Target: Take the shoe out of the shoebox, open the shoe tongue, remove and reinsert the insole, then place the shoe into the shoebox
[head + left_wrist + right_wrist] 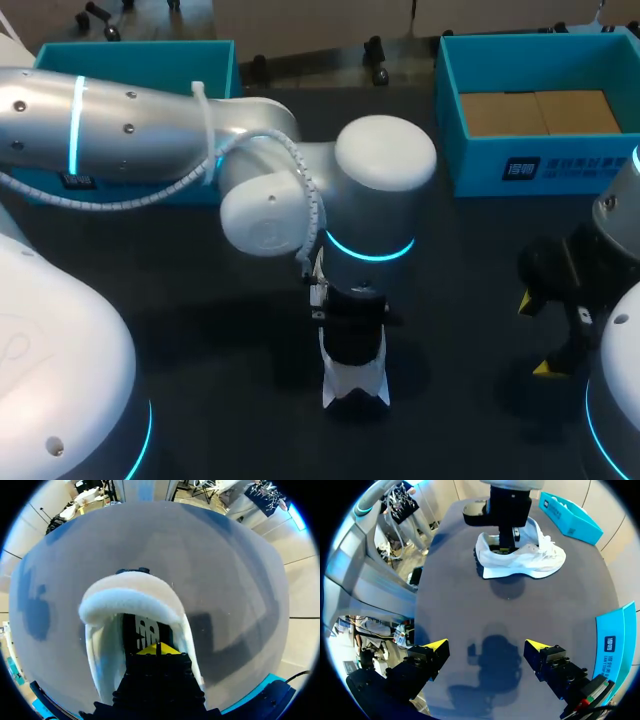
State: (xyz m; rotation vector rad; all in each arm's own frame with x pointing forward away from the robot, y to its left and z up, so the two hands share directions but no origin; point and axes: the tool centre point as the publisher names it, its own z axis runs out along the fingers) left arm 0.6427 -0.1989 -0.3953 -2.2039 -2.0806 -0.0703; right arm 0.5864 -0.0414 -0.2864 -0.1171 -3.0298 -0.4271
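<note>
At the far left, an open teal cardboard shoebox (150, 55) stands well apart from the white low-top trainer shoe (540, 560). The shoe sits upright in the middle of the dark surface (210, 330), with the left end effector (157, 649) sunk through its collar, just over the black-printed insole (145, 630); whether it grips anything I cannot tell. I judge this to be the insole step, with the left jaws already shut inside the shoe. The right end effector (486, 647) hangs spread wide and empty, free to steady the shoe.

head view high behind the robot, looking down on the dark bench (200, 330), left wrist view close over the white shoe (130, 600), peering into its opening, right wrist view farther off, facing the same shoe across the bench
</note>
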